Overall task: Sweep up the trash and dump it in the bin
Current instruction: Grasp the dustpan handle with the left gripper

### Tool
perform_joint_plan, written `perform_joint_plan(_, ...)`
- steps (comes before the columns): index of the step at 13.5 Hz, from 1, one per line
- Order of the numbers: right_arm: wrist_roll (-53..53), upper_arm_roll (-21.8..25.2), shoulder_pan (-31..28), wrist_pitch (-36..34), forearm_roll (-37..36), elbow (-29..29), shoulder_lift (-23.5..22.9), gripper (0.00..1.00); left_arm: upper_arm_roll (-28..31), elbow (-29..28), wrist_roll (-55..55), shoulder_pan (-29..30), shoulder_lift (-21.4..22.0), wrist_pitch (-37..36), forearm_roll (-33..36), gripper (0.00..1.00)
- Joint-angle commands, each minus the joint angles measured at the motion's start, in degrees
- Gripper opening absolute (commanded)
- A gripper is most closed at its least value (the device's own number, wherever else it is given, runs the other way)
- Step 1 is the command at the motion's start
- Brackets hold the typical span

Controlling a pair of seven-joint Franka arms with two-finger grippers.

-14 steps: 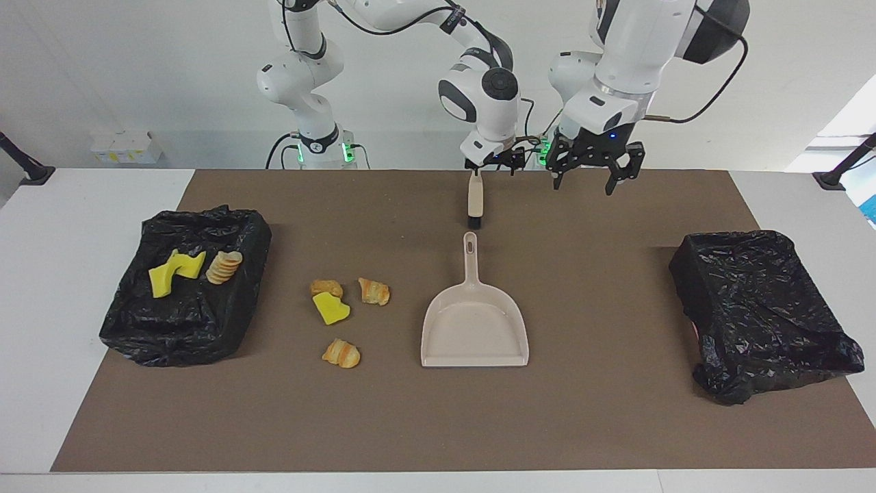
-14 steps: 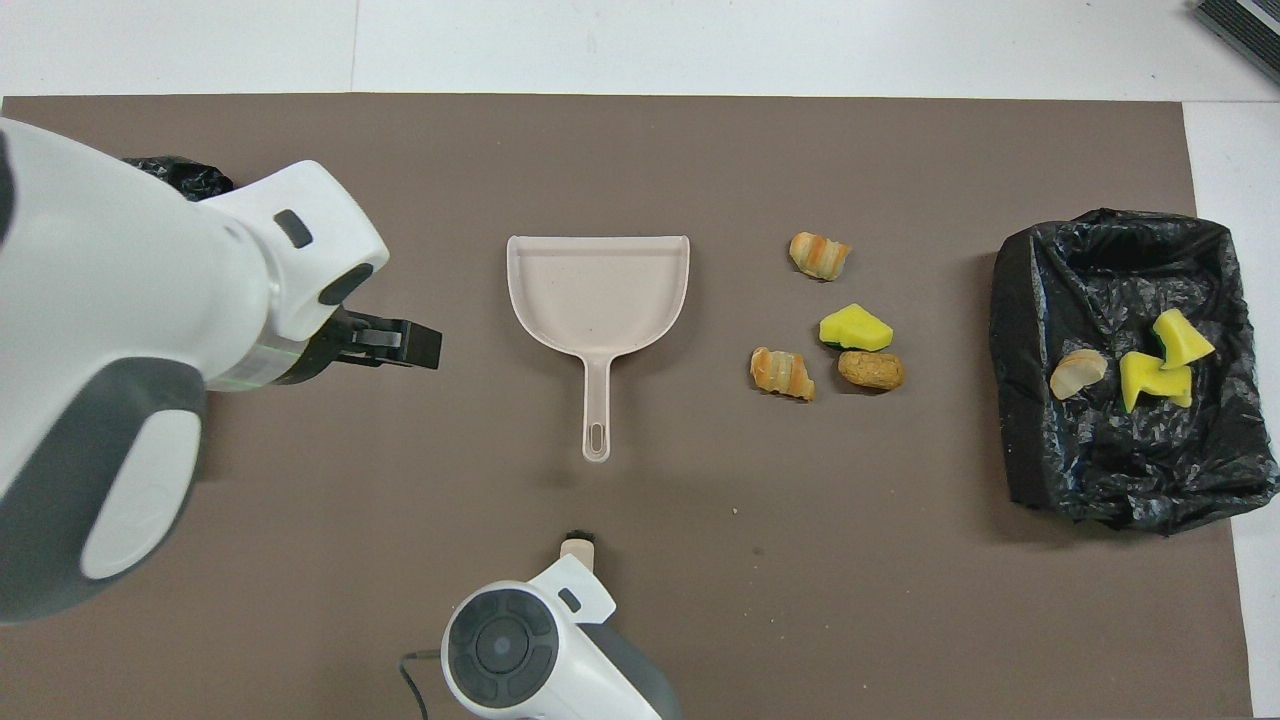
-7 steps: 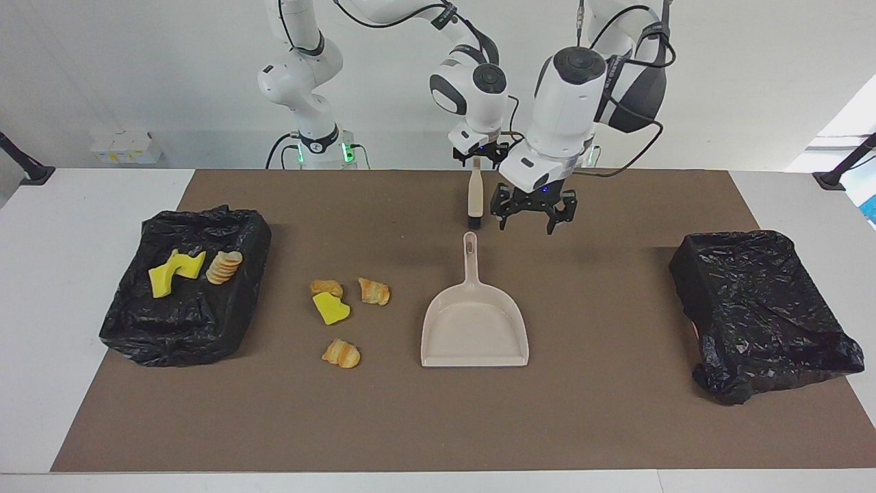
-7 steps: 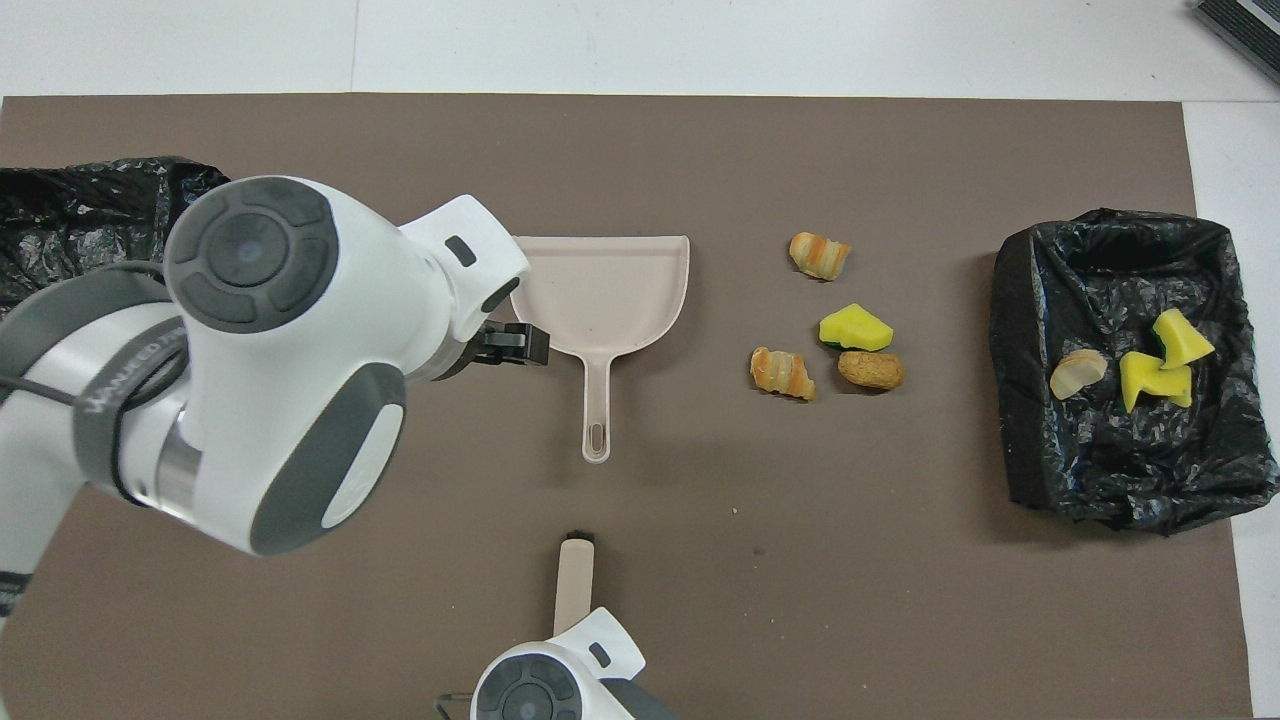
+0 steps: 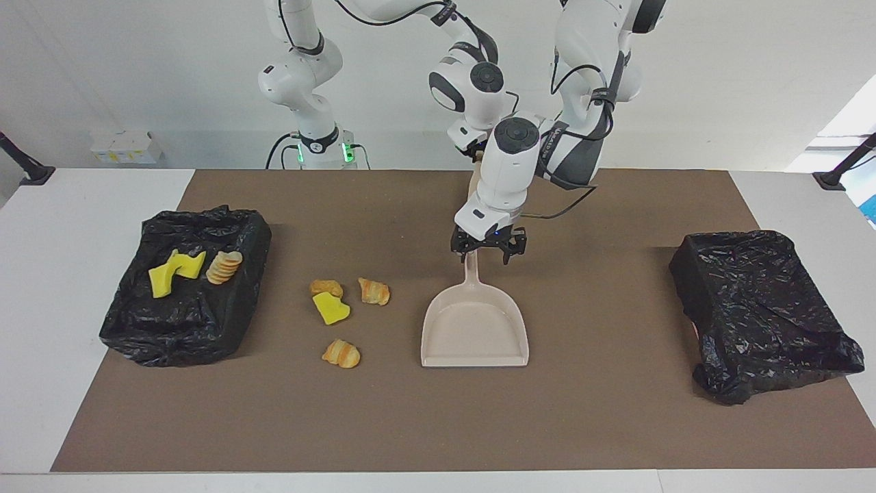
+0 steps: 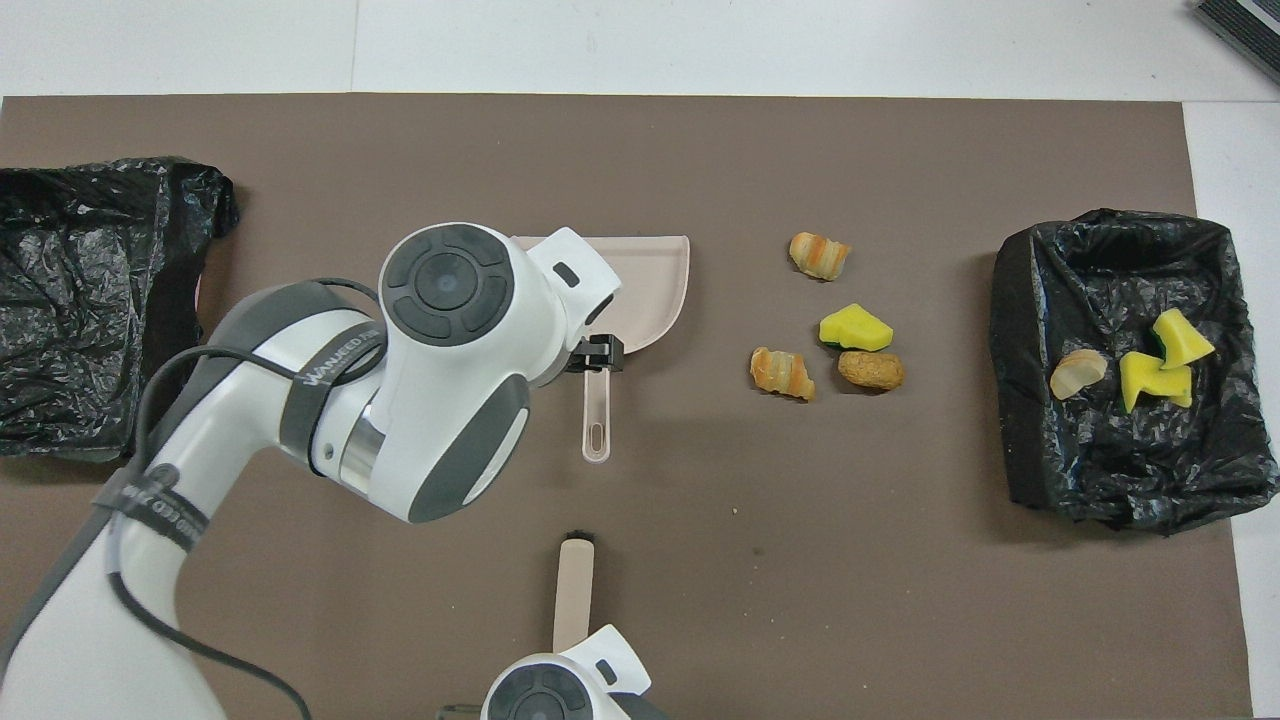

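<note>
facing view first: my left pincer [image 5: 487, 250] is coming down, still well above the handle of the beige plastic dustpan [image 5: 475, 327], fingers spread and not squeezing yet. the pan sits flat on the brown mat of the tabletop [image 5: 616, 411]. my right pincer [image 5: 475, 159] is mostly hidden by the left arm, but it's pressed together on the handle of the beige black-bristled brush [image 5: 473, 183], hanging over the strip nearest us. worry here is the two arms being this tight together, so if i lift the pan carelessly my left wrist could knock the brush. also, if i close off-centre on that thin handle, the pan may swivel and skid.

the trash: four loose scraps on the mat toward the right arm's end, two striped golden-brown pastry bits [image 5: 374, 291] [image 5: 341, 353], a plain brown one [image 5: 326, 287] and a yellow green-backed sponge piece [image 5: 331, 309]. three more already lie in the black-bagged bin [image 5: 185, 329] at that end. a second black-bagged bin [image 5: 759, 322] sits at the left arm's end.

overhead view: my left arm covers half the dustpan [image 6: 655, 290], so i can't judge my grip there. the loose scraps [image 6: 855, 328] are spread out, so a sloppy sweep could easily flick one away from the pan. the brush [image 6: 575, 590] points at the pan handle.
</note>
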State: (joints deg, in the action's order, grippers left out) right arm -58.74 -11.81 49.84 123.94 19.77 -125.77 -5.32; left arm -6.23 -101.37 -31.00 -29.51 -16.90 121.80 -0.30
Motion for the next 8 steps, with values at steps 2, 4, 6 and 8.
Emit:
perform_joint_plan(2, 0.46, 0.2, -0.98, -6.05, 1.42, 0.61, 2.15, 0.0, 0.78, -2.34, -0.81, -0.55, 0.9, 2.83, 0.56, 1.0)
perform_joint_plan(4, 0.46, 0.38, -2.2, -12.82, 0.8, 0.35, 5.22, 0.0, 0.78, -2.34, -0.73, -0.63, -0.14, 4.49, 0.56, 1.0)
perform_joint_plan(6, 0.55, 0.38, -4.92, -20.37, 0.19, 0.44, 9.6, 0.0, 0.69, -2.43, -0.64, -0.72, -0.5, 5.12, 0.56, 1.0)
perform_joint_plan(8, 1.6, 0.38, -7.82, -26.71, -2.0, 0.61, 13.91, 0.0, 0.78, -2.69, -0.81, -1.94, -2.34, 5.55, 0.83, 1.0)
